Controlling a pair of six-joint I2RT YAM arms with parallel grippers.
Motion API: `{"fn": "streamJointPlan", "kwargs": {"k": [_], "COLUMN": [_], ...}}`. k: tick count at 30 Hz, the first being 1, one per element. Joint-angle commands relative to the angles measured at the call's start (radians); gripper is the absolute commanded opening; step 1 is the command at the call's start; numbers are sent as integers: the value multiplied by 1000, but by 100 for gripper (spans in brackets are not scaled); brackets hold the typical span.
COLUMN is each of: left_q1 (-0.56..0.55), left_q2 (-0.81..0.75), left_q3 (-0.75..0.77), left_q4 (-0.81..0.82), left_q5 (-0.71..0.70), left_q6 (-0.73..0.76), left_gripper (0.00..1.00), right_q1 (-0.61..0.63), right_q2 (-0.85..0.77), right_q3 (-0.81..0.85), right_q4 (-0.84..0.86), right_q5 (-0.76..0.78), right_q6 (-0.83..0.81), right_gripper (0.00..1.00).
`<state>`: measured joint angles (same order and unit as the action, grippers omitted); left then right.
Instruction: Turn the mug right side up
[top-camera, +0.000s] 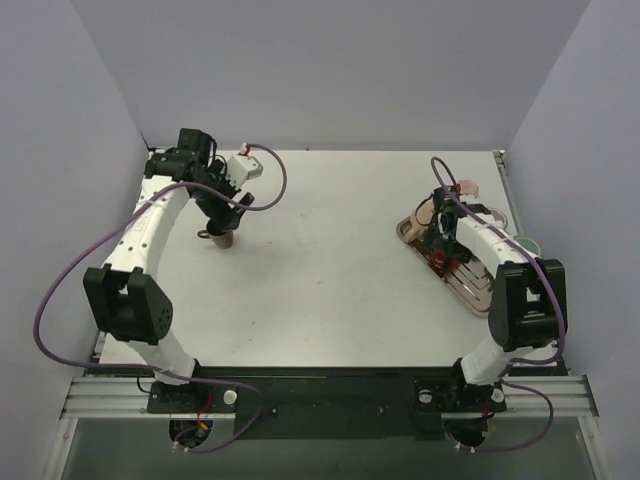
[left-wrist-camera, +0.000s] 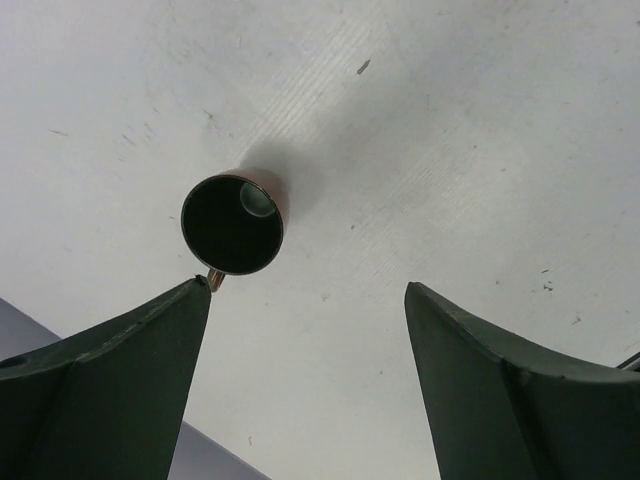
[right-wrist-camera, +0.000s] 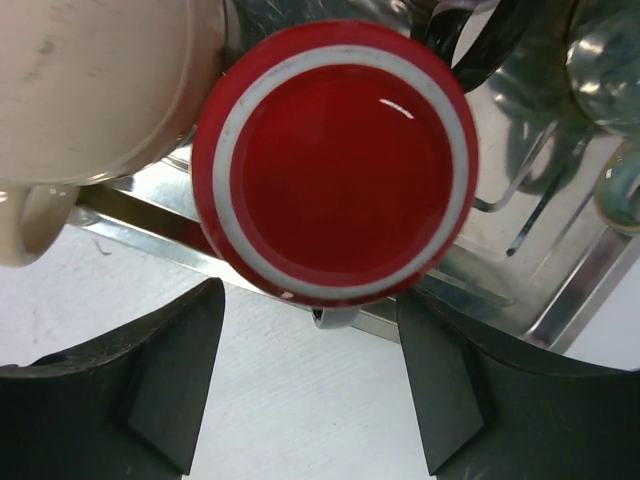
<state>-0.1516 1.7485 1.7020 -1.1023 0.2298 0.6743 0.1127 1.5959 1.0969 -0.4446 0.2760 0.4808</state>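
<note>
The copper mug (left-wrist-camera: 233, 222) stood upright on the white table (left-wrist-camera: 450, 150), on its left side, with its dark mouth open toward the wrist camera and its handle pointing at one finger of the left gripper (left-wrist-camera: 307, 288) (whether the two touched could not be told). That gripper hung above it with jaws spread wide, holding nothing. Across the table, a red mug (right-wrist-camera: 335, 160) sat bottom-up on the metal tray (right-wrist-camera: 560, 290), just beside a cream mug (right-wrist-camera: 90, 80). The right gripper (right-wrist-camera: 310, 320) hovered over it, jaws apart and empty.
</note>
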Motion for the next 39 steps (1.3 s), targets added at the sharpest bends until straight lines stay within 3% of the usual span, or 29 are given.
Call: {"fn": "streamJointPlan", "kwargs": {"k": [1, 7, 11, 12, 13, 20, 26, 30, 35, 36, 37, 38, 39], "left_q1": [-5, -16, -22, -23, -28, -52, -78, -80, -78, -78, -78, -80, -82], "left_q2": [-137, -221, -250, -251, -254, -293, -328, -379, -419, -417, -423, -426, -434], "left_q3": [-27, -36, -42, -44, -41, -36, -48, -87, -139, -149, -197, -231, -323], "left_q4": [16, 25, 25, 19, 13, -73, -38, 96, 399, 447, 604, 709, 1000], "left_q5": [117, 147, 160, 163, 164, 336, 511, 672, 888, 920, 974, 1006, 1031], "left_q6": [2, 10, 11, 11, 8, -4, -119, -303, -750, -915, -1031, -1255, -1415], "left_gripper": [91, 92, 93, 93, 93, 94, 95, 96, 97, 97, 97, 97, 97], "right_q1": [5, -4, -4, -4, -4, 47, 145, 263, 555, 579, 617, 628, 646], "right_q2": [53, 125, 122, 107, 96, -196, -448, -568, -568, -568, -567, -567, -561], "right_q3": [-28, -22, -45, -51, -66, -161, -115, -39, 156, 182, 188, 195, 198], "right_q4": [49, 92, 115, 116, 122, 126, 20, 10, 30, 90, 121, 194, 225], "right_q5": [32, 37, 34, 38, 40, 66, 137, 71, -12, -32, -82, -104, -142], "right_q6": [68, 96, 97, 93, 94, 39, -36, -82, -131, -128, -99, -78, -30], "right_gripper": [63, 49, 21, 3, 0, 0, 0, 0, 0, 0, 0, 0, 0]}}
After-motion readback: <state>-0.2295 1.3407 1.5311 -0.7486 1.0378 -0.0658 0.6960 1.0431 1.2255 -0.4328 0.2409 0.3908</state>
